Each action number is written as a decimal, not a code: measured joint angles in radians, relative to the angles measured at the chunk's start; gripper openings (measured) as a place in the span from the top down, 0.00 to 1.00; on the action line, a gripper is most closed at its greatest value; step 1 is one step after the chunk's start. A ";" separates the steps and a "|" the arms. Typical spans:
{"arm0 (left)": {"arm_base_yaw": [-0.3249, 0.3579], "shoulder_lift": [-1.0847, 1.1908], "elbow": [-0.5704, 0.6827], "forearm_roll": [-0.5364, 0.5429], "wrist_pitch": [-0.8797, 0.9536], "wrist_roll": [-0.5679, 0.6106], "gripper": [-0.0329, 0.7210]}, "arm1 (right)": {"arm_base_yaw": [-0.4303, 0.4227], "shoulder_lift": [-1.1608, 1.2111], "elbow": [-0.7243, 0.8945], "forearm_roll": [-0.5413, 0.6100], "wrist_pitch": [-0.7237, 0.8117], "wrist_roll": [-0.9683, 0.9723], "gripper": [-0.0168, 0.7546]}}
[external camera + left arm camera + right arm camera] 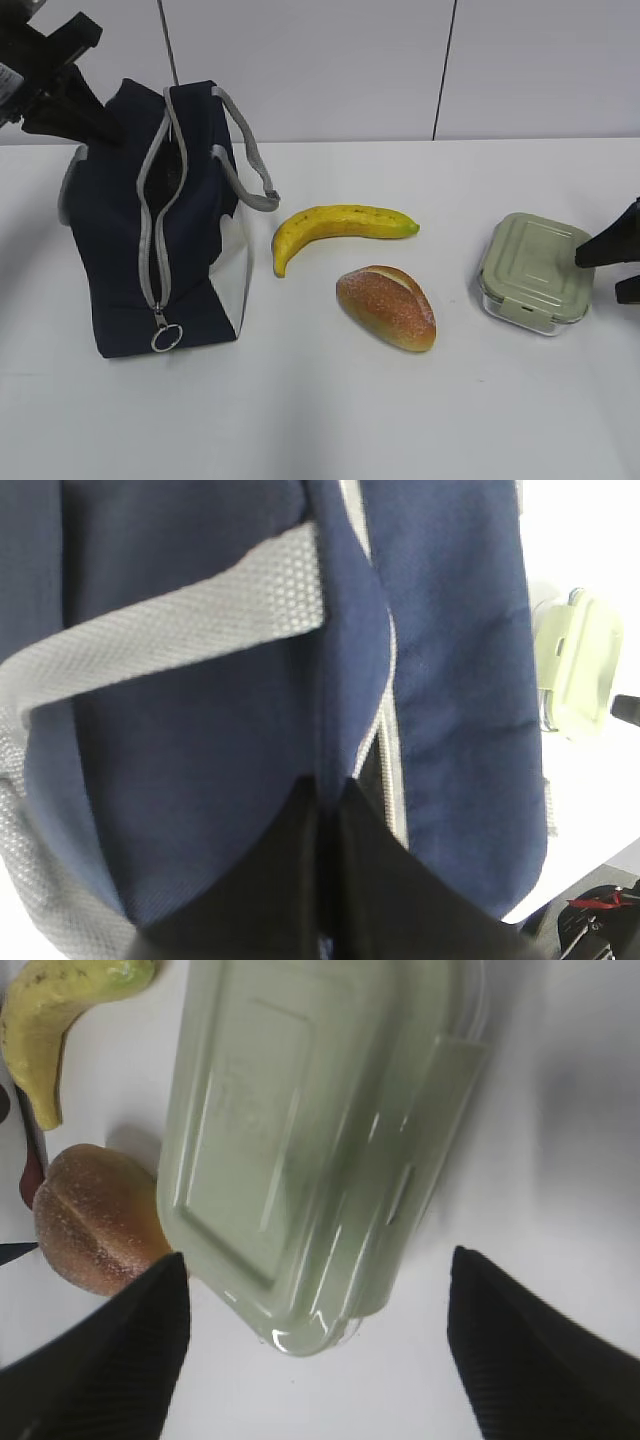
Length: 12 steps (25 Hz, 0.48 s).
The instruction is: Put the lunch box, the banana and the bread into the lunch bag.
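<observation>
Four things: you're looking at everything sitting out on the white table (330, 420), nothing packed yet.
Lunch bag (120, 250): standing upright at the left, zipper gaping open along the top, ring pull hanging at the front.
Banana (335, 228): lying just right of the bag, curving over the bread.
Bread (387, 306): sitting in front of the banana, close but not touching it.
Lunch box (534, 272): resting well right of the bread, green lid clipped on.
Left gripper (325, 810): your fingers are pinching together on a fold of the bag's navy fabric beside the zipper.
Right gripper (320, 1330): your jaws are spreading wide, straddling the near end of the lunch box, not touching it in the wrist view.
</observation>
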 joint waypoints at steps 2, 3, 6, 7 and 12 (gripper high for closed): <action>0.000 0.000 0.000 0.000 0.000 0.002 0.96 | -0.002 0.041 0.000 0.037 -0.002 -0.041 0.21; 0.000 0.000 0.000 0.000 0.000 0.004 0.96 | -0.002 0.061 0.000 0.060 -0.002 -0.064 0.21; 0.000 0.000 0.000 0.000 0.000 0.009 0.96 | -0.002 0.106 0.000 0.124 -0.009 -0.121 0.21; 0.000 0.000 0.000 0.000 0.000 0.009 0.96 | -0.002 0.118 0.000 0.141 -0.016 -0.139 0.21; 0.000 0.000 0.000 0.000 0.000 0.009 0.96 | -0.002 0.172 -0.016 0.198 -0.029 -0.200 0.21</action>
